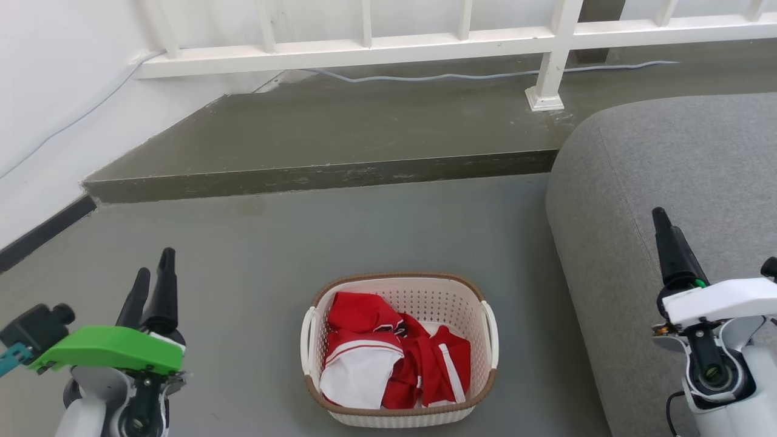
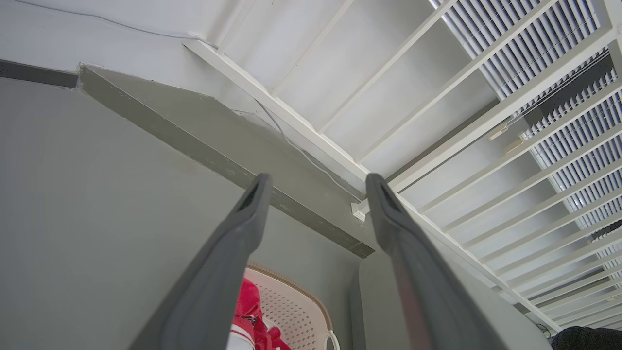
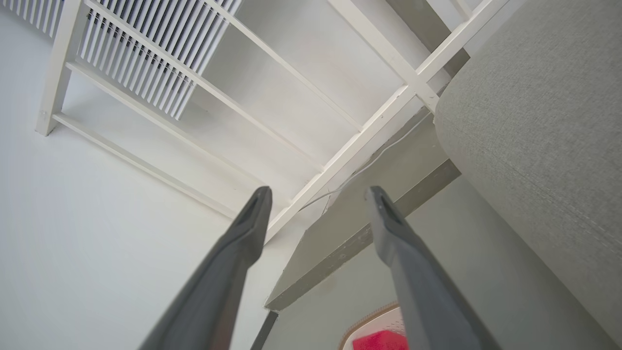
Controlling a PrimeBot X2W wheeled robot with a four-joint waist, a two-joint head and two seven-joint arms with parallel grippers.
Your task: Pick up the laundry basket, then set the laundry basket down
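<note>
While the left end effector (image 1: 155,262) at nine o'clock and right end effector (image 3: 317,193) at three hang fingers apart, the cream perforated plastic laundry basket (image 1: 419,300) sits between them on the grey floor (image 1: 243,255) — left seemingly nearer.

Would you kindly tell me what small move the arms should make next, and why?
Probably lower both grippers toward the white handles of the basket: the left gripper and right gripper are open, apart from it, and it sits on the floor between them.
</note>
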